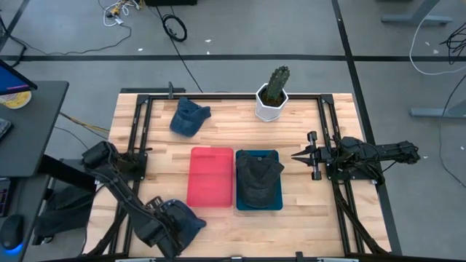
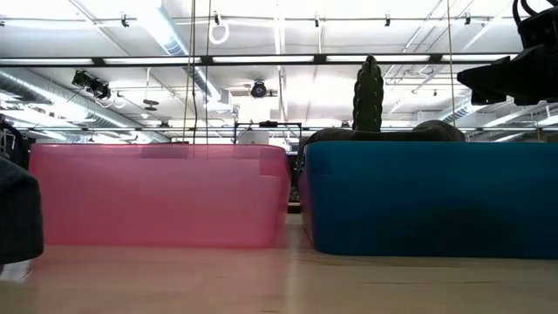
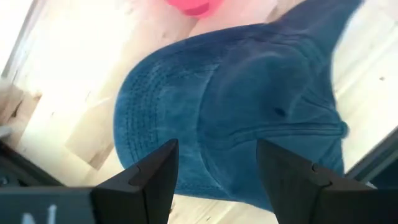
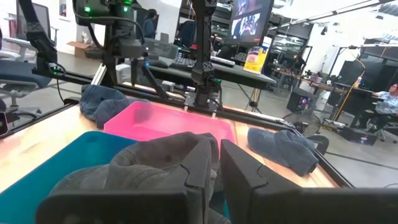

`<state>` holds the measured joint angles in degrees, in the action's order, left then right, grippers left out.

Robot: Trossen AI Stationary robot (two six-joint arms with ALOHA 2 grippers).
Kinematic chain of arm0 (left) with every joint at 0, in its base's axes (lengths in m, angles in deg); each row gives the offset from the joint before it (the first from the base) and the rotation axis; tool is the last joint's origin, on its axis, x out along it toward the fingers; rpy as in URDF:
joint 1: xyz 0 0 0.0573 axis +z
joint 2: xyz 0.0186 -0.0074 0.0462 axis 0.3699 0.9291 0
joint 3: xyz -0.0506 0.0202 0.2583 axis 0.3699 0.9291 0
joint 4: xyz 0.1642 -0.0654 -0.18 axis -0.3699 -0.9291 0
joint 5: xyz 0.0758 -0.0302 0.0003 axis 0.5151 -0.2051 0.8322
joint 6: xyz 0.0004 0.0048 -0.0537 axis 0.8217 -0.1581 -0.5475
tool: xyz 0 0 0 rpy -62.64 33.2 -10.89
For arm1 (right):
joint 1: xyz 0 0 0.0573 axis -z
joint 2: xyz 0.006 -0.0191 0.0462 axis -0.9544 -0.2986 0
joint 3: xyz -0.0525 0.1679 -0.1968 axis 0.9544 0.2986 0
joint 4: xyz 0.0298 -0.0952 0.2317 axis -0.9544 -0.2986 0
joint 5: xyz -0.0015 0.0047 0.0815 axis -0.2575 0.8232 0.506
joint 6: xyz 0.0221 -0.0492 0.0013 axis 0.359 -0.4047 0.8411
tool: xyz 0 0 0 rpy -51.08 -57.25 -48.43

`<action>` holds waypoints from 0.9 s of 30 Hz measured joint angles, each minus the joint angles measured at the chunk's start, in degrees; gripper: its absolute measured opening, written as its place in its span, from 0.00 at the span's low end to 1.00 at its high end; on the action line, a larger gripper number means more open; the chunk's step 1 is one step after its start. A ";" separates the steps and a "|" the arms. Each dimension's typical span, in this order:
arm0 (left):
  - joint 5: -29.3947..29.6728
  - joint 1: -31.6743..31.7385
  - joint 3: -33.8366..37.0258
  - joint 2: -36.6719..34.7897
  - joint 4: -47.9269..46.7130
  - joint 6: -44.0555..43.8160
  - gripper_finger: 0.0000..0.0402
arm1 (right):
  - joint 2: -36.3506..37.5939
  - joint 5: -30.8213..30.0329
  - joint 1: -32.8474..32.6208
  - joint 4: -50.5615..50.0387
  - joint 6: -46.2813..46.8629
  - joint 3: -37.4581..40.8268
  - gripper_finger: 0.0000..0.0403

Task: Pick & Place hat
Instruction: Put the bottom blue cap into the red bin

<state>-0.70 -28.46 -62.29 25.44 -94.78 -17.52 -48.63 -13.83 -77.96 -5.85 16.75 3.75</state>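
Right now your left gripper (image 3: 214, 177) hangs low over a blue hat (image 3: 249, 106) at the table's (image 1: 306, 182) near-left corner, fingers partly open above the crown and not gripping it (the left wrist view shows the gap clearly). Your right gripper (image 1: 297, 155) waits above the table's right side, just beside the blue bin (image 1: 258, 205), its fingers nearly pressed together on nothing. A dark grey hat (image 1: 258, 178) lies in that bin; the pink bin (image 1: 211, 177) touches its left side. Another blue hat (image 1: 188, 116) lies at the far left, near the potted cactus (image 1: 274, 91).
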 joint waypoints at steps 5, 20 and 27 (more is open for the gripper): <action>-1.52 1.40 0.00 2.72 -0.83 1.16 0.55 | 0.00 0.02 -0.01 -0.01 0.00 0.00 0.10; -6.08 1.04 0.02 7.49 -0.82 1.42 0.52 | 0.00 0.02 0.01 -0.01 -0.01 0.00 0.10; -6.01 1.15 0.02 7.49 -0.48 2.39 0.37 | 0.00 0.00 0.01 0.01 -0.01 0.00 0.10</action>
<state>-6.71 -27.31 -62.27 32.93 -95.26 -15.12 -48.63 -13.83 -77.95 -5.84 16.74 3.75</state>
